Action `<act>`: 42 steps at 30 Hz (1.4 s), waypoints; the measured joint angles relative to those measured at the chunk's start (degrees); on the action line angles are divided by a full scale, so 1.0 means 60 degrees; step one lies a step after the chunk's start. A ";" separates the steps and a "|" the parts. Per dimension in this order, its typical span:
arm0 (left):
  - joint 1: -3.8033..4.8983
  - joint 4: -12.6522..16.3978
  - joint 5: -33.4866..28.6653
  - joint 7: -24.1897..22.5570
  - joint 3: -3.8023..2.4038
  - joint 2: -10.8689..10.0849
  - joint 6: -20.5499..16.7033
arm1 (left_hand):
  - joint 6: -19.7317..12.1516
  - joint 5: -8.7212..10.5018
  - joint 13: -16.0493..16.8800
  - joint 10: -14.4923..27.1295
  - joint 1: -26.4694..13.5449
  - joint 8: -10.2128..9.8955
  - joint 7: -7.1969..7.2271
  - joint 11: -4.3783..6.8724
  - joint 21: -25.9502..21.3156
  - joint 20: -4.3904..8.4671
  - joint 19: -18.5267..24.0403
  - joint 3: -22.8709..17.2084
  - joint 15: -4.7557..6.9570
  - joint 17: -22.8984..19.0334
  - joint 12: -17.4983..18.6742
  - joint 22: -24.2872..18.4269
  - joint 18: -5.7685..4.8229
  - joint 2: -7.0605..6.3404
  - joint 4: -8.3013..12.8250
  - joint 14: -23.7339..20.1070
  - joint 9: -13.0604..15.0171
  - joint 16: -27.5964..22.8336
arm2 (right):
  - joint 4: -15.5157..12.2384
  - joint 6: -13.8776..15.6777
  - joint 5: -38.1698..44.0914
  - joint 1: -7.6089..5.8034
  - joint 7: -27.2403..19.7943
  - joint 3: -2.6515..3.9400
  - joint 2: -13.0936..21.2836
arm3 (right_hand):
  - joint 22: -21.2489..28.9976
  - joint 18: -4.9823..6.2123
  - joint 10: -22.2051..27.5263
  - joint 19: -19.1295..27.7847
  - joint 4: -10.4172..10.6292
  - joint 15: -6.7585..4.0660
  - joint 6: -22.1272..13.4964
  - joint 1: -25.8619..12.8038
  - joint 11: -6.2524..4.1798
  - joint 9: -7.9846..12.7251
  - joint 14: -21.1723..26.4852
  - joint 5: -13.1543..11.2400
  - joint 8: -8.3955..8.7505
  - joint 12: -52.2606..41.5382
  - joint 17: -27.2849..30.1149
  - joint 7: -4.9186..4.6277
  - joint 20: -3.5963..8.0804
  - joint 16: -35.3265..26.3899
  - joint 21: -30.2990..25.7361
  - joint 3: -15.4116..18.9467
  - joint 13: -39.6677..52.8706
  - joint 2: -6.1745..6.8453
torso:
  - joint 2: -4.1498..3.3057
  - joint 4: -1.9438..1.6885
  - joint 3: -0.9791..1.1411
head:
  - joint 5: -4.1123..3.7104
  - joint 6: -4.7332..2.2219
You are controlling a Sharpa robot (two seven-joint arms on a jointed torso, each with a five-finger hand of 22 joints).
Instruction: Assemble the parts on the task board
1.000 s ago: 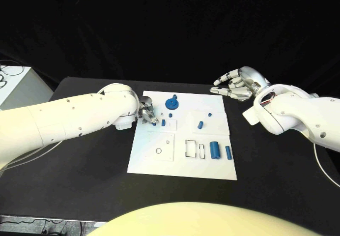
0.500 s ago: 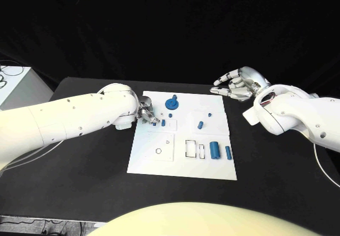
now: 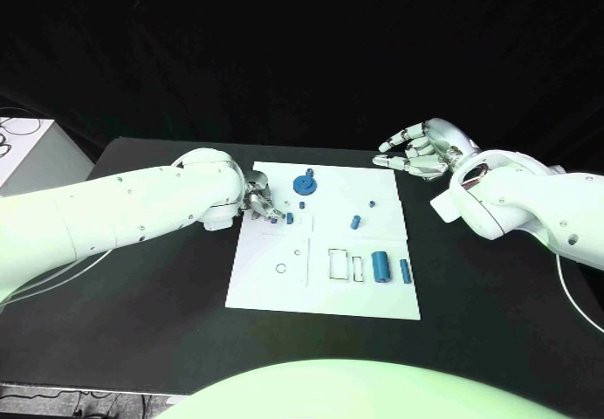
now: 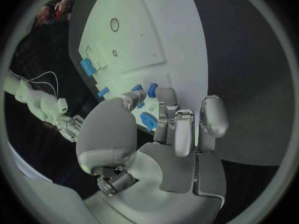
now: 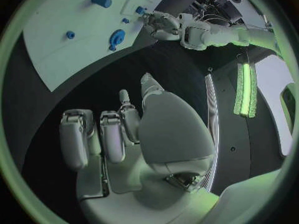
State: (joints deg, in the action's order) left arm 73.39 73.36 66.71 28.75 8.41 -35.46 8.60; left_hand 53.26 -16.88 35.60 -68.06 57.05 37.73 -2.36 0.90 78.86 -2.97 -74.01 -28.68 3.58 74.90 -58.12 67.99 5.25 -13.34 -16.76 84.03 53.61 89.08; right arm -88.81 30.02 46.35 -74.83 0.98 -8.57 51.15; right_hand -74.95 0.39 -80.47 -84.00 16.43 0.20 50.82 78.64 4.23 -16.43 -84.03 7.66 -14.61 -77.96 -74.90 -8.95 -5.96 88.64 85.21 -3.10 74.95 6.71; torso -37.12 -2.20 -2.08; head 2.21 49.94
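The silver left hand (image 3: 261, 201) is lowered at the left edge of the white rectangular task board (image 3: 321, 297), fingertips hovering above the small blue parts (image 3: 273, 219). The silver right hand (image 3: 422, 150) is raised beyond the board's far right corner, fingers apart, nothing held.

A black tabletop (image 3: 151, 297) fills the middle and lower part of the head view, dark cloth or shadow behind it. At the far left edge, beside the tabletop's upper-left corner, stands a white box-like unit (image 3: 31, 153) — thin dark cables (image 3: 10, 131) loop over its top. A thin pale cable (image 3: 51, 275) trails across the tabletop at lower left.
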 measured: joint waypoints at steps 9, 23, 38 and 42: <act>-0.0045 0.0042 -0.0005 -0.0021 -0.0118 -0.0123 -0.0316 | -0.0157 0.0001 -0.0393 0.0323 -0.0085 -0.0176 -0.0154 -0.0046 -0.0213 0.0002 0.0208 0.0302 0.0000 0.0000 0.0224 -0.0331 -0.0001 0.0086 -0.0013 0.0000 -0.0058 -0.0101 | 0.0008 -0.0005 -0.0001 0.0004 -0.0001 0.0000 -0.0006 | 0.0001 0.0000 0.0000 0.0000 0.0019 0.0000 0.0000 0.0000 0.0000 0.0000 0.0000 0.0000 0.0000 0.0000 0.0000 0.0000 0.0000 0.0000 0.0000 0.0019 -0.0001 0.0000 | -0.0003 0.0009 0.0000 | -0.0021 -0.0033; -0.0045 0.0167 -0.0642 -0.0936 -0.0408 -0.0331 -0.2408 | -0.0813 -0.0169 -0.0748 0.1178 0.0301 -0.0340 -0.0426 -0.0320 -0.1197 -0.0173 0.1411 0.0582 -0.0224 0.0000 0.0548 -0.1789 0.0304 0.0394 0.0001 -0.0051 -0.0126 -0.0736 | 0.0014 -0.0020 -0.0004 0.0016 -0.0002 0.0000 0.0000 | 0.0003 0.0000 0.0000 0.0000 0.0027 0.0000 0.0000 0.0000 0.0000 -0.0007 0.0000 0.0000 0.0000 0.0000 0.0000 0.0000 0.0000 0.0000 0.0000 0.0027 -0.0003 0.0000 | -0.0001 -0.0004 0.0000 | -0.0078 -0.0069; -0.0250 -0.0032 -0.0440 -0.3697 -0.0260 0.0090 -0.4011 | -0.2476 -0.0142 -0.2277 0.4362 0.4286 -0.1913 -0.1383 -0.1393 -0.3858 -0.1027 0.4137 -0.0118 -0.1209 -0.4758 0.2262 -0.4640 0.0695 -0.0288 0.0810 -0.4654 -0.2586 -0.3687 | 0.0035 -0.0023 -0.0004 0.0017 -0.0001 0.0000 0.0019 | 0.0004 0.0000 0.0151 0.0000 0.0027 0.0000 0.0000 -0.0051 -0.0008 -0.0006 0.0000 0.0000 -0.0037 0.0136 0.0000 0.0000 0.0000 -0.0023 -0.0147 0.0027 -0.0004 -0.0051 | -0.0007 -0.0011 -0.0012 | -0.0196 -0.0262; -0.0304 -0.0318 0.0140 -0.4208 -0.0172 0.0359 -0.4179 | -0.2415 -0.0103 -0.2585 0.4363 0.4369 -0.1952 -0.1322 -0.1394 -0.3777 -0.1091 0.4201 -0.0047 -0.1230 -0.4990 0.2518 -0.4553 0.0695 -0.0371 0.0812 -0.4779 -0.2963 -0.3627 | 0.0049 -0.0023 -0.0005 0.0017 -0.0002 0.0000 0.0007 | 0.0005 0.0001 0.0536 0.0000 0.0027 0.0000 -0.0065 -0.0051 0.0000 -0.0006 0.0000 0.0000 -0.0037 0.0606 0.0000 0.0005 0.0000 -0.0038 -0.0223 0.0027 -0.0005 -0.0051 | -0.0013 0.0001 -0.0012 | -0.0225 -0.0298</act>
State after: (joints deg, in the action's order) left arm 71.57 71.45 67.55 3.50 7.38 -33.30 -16.47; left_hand 38.77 -17.50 20.09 -41.88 83.27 26.02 -10.30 -7.47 56.20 -9.52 -48.81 -28.96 -3.80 44.96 -43.02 40.67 9.42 -15.57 -11.89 55.36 35.83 67.32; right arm -88.52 29.88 46.32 -74.72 0.97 -8.57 51.19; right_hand -74.92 0.40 -77.25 -84.00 16.59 0.20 50.43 78.34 4.23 -16.47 -84.02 7.66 -14.84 -74.32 -74.90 -8.92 -5.96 88.41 83.87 -2.94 74.92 6.41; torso -37.19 -2.19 -2.15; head 0.86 48.15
